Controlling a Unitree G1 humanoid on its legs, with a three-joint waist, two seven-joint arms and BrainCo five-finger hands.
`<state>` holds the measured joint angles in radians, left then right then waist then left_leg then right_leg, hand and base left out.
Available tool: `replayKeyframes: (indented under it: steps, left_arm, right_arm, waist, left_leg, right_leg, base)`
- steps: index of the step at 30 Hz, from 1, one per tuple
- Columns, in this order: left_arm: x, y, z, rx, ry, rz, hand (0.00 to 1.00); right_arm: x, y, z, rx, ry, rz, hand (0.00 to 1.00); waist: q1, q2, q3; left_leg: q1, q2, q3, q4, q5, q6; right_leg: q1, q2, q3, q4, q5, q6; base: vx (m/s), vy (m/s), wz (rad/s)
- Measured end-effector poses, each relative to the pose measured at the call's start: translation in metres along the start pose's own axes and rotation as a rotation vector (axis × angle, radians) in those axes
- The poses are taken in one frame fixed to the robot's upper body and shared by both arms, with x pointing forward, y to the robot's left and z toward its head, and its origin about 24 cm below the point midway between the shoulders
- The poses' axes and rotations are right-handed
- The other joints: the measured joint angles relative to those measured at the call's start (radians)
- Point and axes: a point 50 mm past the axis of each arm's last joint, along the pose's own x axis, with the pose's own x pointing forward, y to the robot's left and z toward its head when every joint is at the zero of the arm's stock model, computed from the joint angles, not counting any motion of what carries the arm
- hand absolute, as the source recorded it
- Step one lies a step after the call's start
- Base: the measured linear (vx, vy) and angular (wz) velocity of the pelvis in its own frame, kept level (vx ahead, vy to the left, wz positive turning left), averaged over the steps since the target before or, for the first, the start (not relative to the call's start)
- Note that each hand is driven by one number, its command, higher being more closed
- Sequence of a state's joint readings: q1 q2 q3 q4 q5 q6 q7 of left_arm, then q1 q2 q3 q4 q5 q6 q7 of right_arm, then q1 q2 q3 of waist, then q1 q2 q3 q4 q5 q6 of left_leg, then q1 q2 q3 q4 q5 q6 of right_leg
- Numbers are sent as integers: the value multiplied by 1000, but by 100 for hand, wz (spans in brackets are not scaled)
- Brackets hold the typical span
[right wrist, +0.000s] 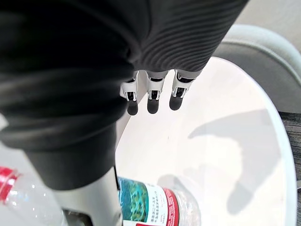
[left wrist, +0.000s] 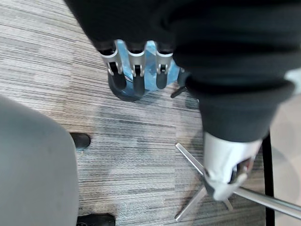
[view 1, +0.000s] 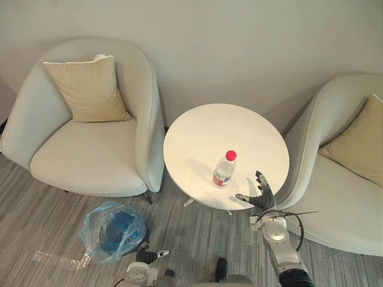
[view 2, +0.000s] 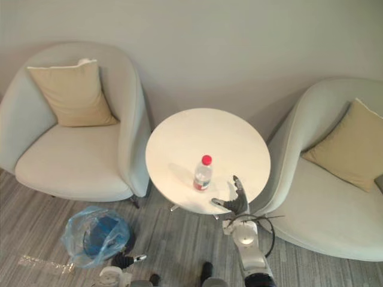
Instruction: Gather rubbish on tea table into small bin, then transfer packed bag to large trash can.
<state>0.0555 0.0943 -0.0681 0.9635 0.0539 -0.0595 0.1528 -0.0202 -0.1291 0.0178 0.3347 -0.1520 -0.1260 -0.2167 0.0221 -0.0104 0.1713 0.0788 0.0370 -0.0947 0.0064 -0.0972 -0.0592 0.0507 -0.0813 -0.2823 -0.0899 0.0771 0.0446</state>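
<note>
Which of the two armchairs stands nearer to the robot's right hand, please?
The right armchair, whose side is just beside the right hand at the round table edge; the left armchair stands across the table, by the blue-bagged bin.

- Right hand, at the tea table's near edge: silver fingers in a row, each with a rounded dark tip; thumb set apart; back and wrist under a dark ribbed cover.
- Right arm, just below the tea table's near edge: silver-grey shell, pale rounded section behind the wrist, darker segment further down.
- Left hand, over the floor well to the left of the tea table: matching dark cover, silver dark-tipped fingers, pale silver thumb.
</note>
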Motion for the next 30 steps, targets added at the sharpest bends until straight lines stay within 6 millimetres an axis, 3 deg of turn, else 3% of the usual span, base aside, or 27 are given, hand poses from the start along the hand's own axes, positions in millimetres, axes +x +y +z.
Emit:
replayKeyframes:
  steps: [7,16,21,22,26,30]
  left_arm:
    - [1,1,8,-33,-31,4,0]
    - [1,-1,24,-85,-105,-2,0]
    - [0,-3,29,-106,-122,-12,0]
    - [0,-4,31,-108,-131,-16,0]
    - [0,-6,36,-137,-157,-24,0]
    - [-1,-6,41,-147,-179,-30,0]
  right_arm:
    - [24,1,17,43,-29,-58,0]
    - [50,1,58,113,-134,-93,0]
    - [56,1,66,144,-147,-106,0]
    - [58,0,71,149,-161,-112,100]
    - [65,-8,85,171,-197,-159,100]
    - [67,-11,87,171,-202,-185,100]
  waist:
    - [15,8,45]
    - [36,36,124]
    - [49,44,136]
    - [49,46,147]
    - [52,67,179]
    - [70,70,194]
  left_leg:
    - [-32,-9,-37,-1,18,1]
    - [-86,-27,-56,4,34,5]
    - [-131,-36,-61,21,36,7]
    - [-136,-40,-61,34,36,7]
    - [-149,-43,-73,49,36,7]
    - [-154,-43,-81,49,36,7]
  right_leg:
    - [-17,-10,-40,1,0,0]
    - [-54,-27,-64,1,6,5]
    - [-85,-36,-75,1,7,7]
    - [-84,-40,-76,6,7,7]
    - [-93,-45,-84,25,5,8]
    - [-95,-45,-91,29,5,8]
  base:
    - [-10,-1,17]
    - [-16,14,10]
    - [3,23,7]
    - [-6,22,5]
    - [-31,21,9]
    - [-59,6,8]
